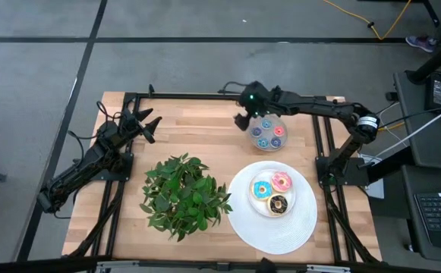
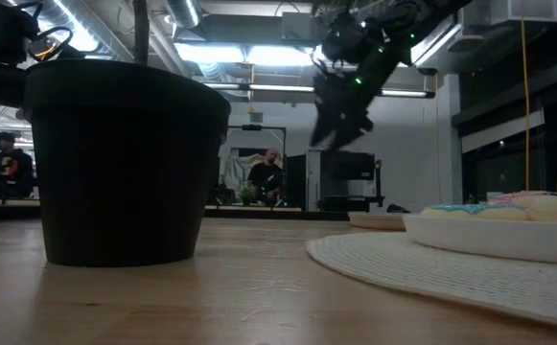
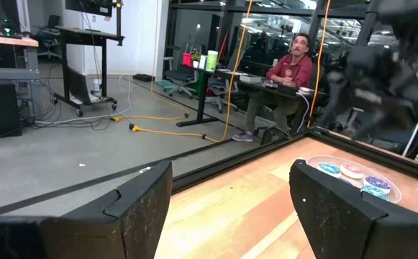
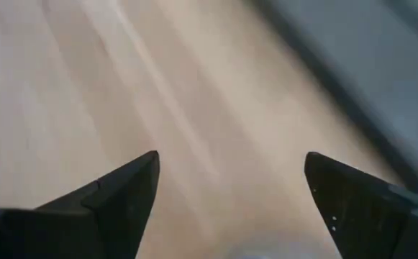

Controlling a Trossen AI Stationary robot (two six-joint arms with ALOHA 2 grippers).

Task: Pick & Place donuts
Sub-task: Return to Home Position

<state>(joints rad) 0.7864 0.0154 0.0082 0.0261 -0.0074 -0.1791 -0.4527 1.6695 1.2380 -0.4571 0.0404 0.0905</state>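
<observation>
Right gripper [image 1: 242, 120] hangs raised off the wood at 10 o'clock of the grey dish [image 1: 285, 136], close to the far edge of the table [image 1: 197, 144], its fingers spread wide with nothing between them. Left gripper [image 1: 150, 126] waits at 10 o'clock from table centre, fingers likewise wide and empty. Tiny blue and red rings [image 1: 267, 136] lie in the dish. The light blue donut [image 1: 262, 189], pink donut [image 1: 281, 180] and dark brown donut [image 1: 278, 203] sit together on the white plate [image 2: 489, 238], on a woven mat [image 1: 281, 233] at 4 o'clock that nearly reaches the near edge. A potted plant [image 1: 184, 193] fills 8 o'clock; bare wood lies open between the two grippers
</observation>
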